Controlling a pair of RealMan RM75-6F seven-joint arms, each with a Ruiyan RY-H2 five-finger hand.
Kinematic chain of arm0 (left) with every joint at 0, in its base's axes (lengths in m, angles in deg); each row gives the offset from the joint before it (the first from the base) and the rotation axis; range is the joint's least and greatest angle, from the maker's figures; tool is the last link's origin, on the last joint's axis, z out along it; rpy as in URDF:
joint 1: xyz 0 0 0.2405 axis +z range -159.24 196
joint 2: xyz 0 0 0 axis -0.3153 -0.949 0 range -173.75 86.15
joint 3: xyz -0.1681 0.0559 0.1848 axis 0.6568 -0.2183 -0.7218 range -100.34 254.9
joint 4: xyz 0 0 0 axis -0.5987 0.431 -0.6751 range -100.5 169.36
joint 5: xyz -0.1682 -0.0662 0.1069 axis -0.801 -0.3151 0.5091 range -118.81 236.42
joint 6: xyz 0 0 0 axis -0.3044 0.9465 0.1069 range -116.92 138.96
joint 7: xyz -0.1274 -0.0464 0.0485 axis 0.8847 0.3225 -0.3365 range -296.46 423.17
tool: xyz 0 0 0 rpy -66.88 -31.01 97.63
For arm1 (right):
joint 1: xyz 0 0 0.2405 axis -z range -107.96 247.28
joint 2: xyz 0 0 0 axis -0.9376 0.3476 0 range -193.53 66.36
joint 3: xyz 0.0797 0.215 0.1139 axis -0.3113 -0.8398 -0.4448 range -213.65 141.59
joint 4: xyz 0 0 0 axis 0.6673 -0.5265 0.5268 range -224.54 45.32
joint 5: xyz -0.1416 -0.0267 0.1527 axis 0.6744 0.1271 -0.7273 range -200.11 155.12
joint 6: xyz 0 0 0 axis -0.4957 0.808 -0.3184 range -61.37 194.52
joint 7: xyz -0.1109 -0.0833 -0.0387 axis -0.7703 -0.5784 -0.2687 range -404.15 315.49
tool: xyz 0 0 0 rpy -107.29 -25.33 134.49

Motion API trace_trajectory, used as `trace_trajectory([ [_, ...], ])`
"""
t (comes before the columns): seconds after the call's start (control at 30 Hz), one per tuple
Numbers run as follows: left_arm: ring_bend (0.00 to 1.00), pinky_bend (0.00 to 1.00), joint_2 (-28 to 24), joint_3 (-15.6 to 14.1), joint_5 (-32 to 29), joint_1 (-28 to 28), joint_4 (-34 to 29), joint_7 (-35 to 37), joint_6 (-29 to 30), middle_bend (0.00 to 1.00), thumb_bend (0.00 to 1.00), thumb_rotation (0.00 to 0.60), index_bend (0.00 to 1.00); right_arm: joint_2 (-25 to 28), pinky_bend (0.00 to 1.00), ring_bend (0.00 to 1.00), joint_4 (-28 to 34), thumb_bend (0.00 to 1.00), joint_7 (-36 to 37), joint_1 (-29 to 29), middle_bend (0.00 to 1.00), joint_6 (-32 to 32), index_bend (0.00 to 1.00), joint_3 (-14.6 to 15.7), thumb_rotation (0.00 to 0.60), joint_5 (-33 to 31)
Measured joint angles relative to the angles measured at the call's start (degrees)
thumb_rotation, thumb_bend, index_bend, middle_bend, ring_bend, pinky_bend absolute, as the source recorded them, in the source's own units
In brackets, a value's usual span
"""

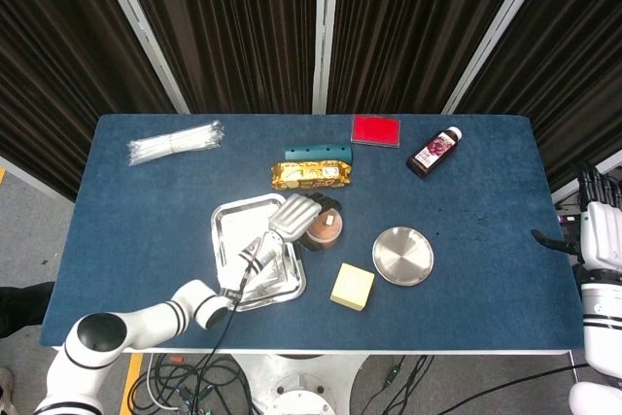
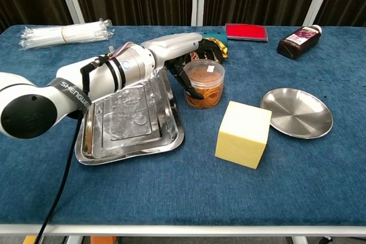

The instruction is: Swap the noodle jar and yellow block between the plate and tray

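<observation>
Mid-table, the left hand [image 2: 186, 55] reaches over the tray's [image 2: 91, 141] right edge to the jar [image 2: 204, 83]. Its fingers [image 2: 201, 55] curl round the jar's back and left side around mid-height; can't tell if the grip is closed. Jar stands upright on the table [image 2: 171, 198], just right of the tray, w/ orange noodles inside and a small label on the lid. Tray holds nothing. Block [image 2: 243, 134] sits on the table in front of the jar, between tray and plate [image 2: 296, 112], touching neither. Plate is bare, right of the block.

At the far right table edge the right hand [image 1: 601, 230] shows in the head view only, fingers spread, holding nothing.

Behind the jar: a gold snack pack [image 1: 309, 174], teal bar [image 1: 318, 152], red card [image 2: 246, 31], dark bottle [image 2: 297, 42] lying down. Far left: a straw bundle [image 2: 66, 33].
</observation>
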Motion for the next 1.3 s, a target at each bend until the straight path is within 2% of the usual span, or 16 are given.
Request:
trace_trajectory([
  [0.23, 0.35, 0.5, -0.41, 0.34, 0.43, -0.04, -0.89, 0.39, 3.1, 0.38, 0.17, 0.6, 0.36, -0.04, 0.0, 0.0, 0.22, 0.0, -0.08, 0.06, 0.0, 0.2, 0.0, -0.23, 0.6, 0.06],
  [0.43, 0.35, 0.5, -5.51, 0.84, 0.13, 2.02, -6.99, -1.55, 6.45, 0.39, 0.17, 0.6, 0.38, 0.13, 0.0, 0.0, 0.95, 0.0, -0.94, -0.18, 0.0, 0.08, 0.0, -0.27, 0.6, 0.34],
  [0.53, 0.35, 0.5, -8.86, -0.09, -0.5, 4.73, -11.71, -4.4, 7.9, 0.39, 0.17, 0.6, 0.38, -0.16, 0.0, 0.0, 1.27, 0.0, -1.45, -0.33, 0.0, 0.1, 0.0, -0.1, 0.6, 0.65],
  [0.77, 0.35, 0.49, -16.4, -4.38, -4.3, 13.89, -22.4, -12.96, 12.43, 0.38, 0.17, 0.6, 0.37, -1.25, 0.0, 0.0, 1.48, 0.0, -2.59, -1.17, 0.0, -0.64, 0.0, 0.3, 0.6, 1.2],
  [0.87, 0.3, 0.46, -17.41, -5.36, -5.12, 15.47, -23.42, -13.76, 13.43, 0.33, 0.13, 0.6, 0.29, -1.45, 0.0, 0.0, 1.74, 0.0, -3.39, -1.44, 0.0, -0.79, 0.0, 0.42, 0.6, 1.31],
  [1.07, 0.13, 0.33, -17.05, -6.73, -4.68, 15.89, -22.83, -12.39, 11.82, 0.19, 0.05, 0.6, 0.15, -1.65, 0.0, 0.0, 2.52, 0.0, -4.93, -1.75, 0.0, -0.82, 0.0, 0.44, 0.6, 0.9],
  [1.17, 0.04, 0.24, -16.96, -7.28, -4.46, 16.2, -22.51, -11.48, 11.0, 0.08, 0.03, 0.6, 0.07, -1.57, 0.0, 0.0, 2.95, 0.0, -5.47, -1.82, 0.0, -0.76, 0.0, 0.48, 0.6, 0.88],
  [1.23, 0.0, 0.19, -17.2, -7.23, -4.44, 16.54, -22.68, -11.15, 11.38, 0.02, 0.01, 0.6, 0.04, -1.45, 0.0, 0.0, 3.2, 0.0, -5.53, -1.82, 0.0, -0.72, 0.0, 0.6, 0.6, 1.18],
  [1.3, 0.0, 0.17, -17.98, -7.01, -4.61, 17.05, -23.66, -10.93, 11.95, 0.0, 0.0, 0.6, 0.04, -1.23, 0.0, 0.0, 3.61, 0.0, -5.41, -1.78, 0.0, -0.76, 0.0, 0.87, 0.6, 1.85],
])
